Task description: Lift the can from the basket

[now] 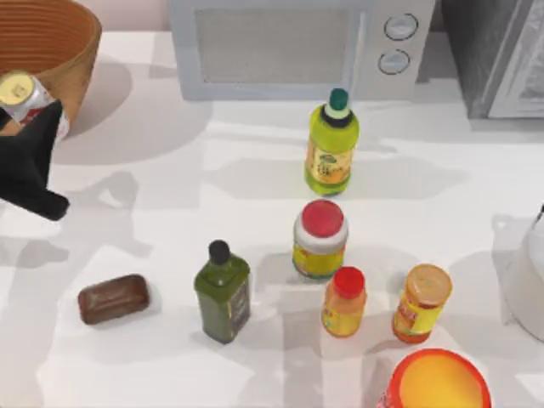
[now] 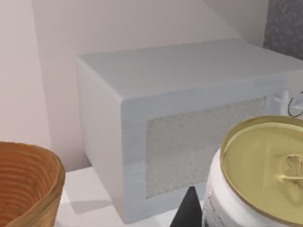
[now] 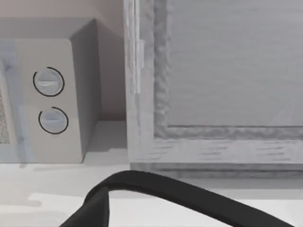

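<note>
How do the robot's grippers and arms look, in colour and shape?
The left gripper is plain matte black, with flat angular fingers that taper to a point. No markings or cables show on it. In the right wrist view, a black curved piece is in the foreground.

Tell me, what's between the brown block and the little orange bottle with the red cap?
In the top view, the dark green bottle stands between the brown block and the orange bottle.

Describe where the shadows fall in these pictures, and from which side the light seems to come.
Top view: bottles such as the green-capped bottle cast soft shadows both left and right across the table, so light likely comes from more than one side. Left wrist view: the basket shades the tabletop beside the microwave.
</note>
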`<action>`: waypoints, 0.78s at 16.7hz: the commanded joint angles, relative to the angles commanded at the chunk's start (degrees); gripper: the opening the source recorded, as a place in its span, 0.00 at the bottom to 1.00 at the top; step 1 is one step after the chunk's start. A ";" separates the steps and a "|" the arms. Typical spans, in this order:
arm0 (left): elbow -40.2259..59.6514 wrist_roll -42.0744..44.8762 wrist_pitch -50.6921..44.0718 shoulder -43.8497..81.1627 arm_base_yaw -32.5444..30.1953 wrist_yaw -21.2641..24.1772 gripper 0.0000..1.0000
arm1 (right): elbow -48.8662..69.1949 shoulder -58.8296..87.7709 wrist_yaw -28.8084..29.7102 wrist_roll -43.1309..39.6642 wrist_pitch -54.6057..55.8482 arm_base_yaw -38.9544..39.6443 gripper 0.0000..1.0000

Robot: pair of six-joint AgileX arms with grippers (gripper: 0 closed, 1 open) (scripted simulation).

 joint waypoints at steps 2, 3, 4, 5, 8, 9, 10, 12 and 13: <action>4.91 0.16 6.33 10.94 -0.86 6.16 0.00 | 0.00 0.00 0.00 0.00 0.00 0.00 1.00; 7.41 0.24 9.54 16.54 -1.33 9.30 0.00 | 0.00 0.00 0.00 0.00 0.00 0.00 1.00; 9.91 0.32 12.76 22.19 -1.82 12.46 0.00 | 0.00 0.00 0.00 0.00 0.00 0.00 1.00; 12.42 0.41 15.97 27.86 -2.33 15.63 0.00 | 0.00 0.00 0.00 0.00 0.00 0.00 1.00; 19.76 0.65 25.36 44.66 -4.01 24.95 0.00 | 0.00 0.00 0.00 0.00 0.00 0.00 1.00; 22.12 0.73 28.37 50.09 -4.61 27.95 0.00 | 0.00 0.00 0.00 0.00 0.00 0.00 1.00; 24.38 0.81 31.25 55.31 -5.23 30.84 0.00 | 0.00 0.00 0.00 0.00 0.00 0.00 1.00; 28.62 0.96 36.68 65.18 -6.52 36.32 0.00 | 0.00 0.00 0.00 0.00 0.00 0.00 1.00; 30.57 1.03 39.21 69.78 -7.18 38.88 0.00 | 0.00 0.00 0.00 0.00 0.00 0.00 1.00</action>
